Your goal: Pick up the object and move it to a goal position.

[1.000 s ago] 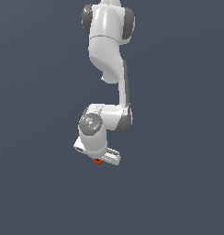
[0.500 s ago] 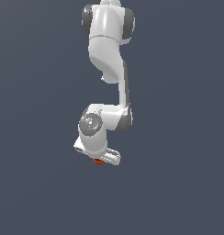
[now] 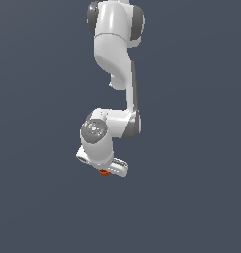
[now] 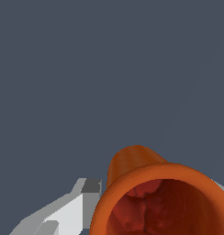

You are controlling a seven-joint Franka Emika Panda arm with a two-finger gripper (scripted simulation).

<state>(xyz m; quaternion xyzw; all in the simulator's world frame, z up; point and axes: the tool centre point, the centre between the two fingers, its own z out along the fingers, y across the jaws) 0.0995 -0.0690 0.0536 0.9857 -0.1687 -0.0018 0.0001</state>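
Note:
The object shows in the exterior view as a tiny orange-red speck under the white hand. My gripper is shut on it at the low end of the bent white arm, and the hand hides most of it. In the wrist view the object fills the near corner: an orange-red cup with a darker hollow mouth turned toward the camera. One grey-white finger lies against its side. The other finger is almost wholly out of the picture.
Everything around the arm is a plain dark grey-blue background in both views. No table, marker or other item shows.

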